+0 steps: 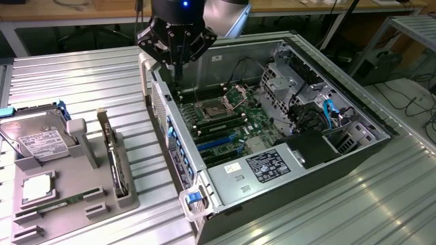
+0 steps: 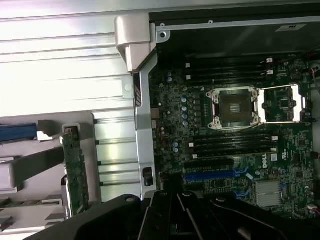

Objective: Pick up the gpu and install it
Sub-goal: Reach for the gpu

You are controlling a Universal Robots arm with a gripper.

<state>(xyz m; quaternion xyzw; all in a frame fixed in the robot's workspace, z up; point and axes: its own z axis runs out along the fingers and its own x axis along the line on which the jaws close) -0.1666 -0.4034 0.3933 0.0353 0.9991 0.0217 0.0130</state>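
The gpu stands on edge in a slot of the grey holder at the exterior view's left, a thin dark card. The wrist view shows it as a narrow circuit card beside the case wall. My gripper hangs above the open computer case, over the motherboard near its rear wall, well apart from the gpu. Its fingers are shut together with nothing between them. In the wrist view my gripper is a black shape over the board's blue slot.
The holder also carries a silver hard drive, a square chip and a green memory stick. Inside the case are the open processor socket, a blue slot, cables and a labelled power supply. The table is ridged metal.
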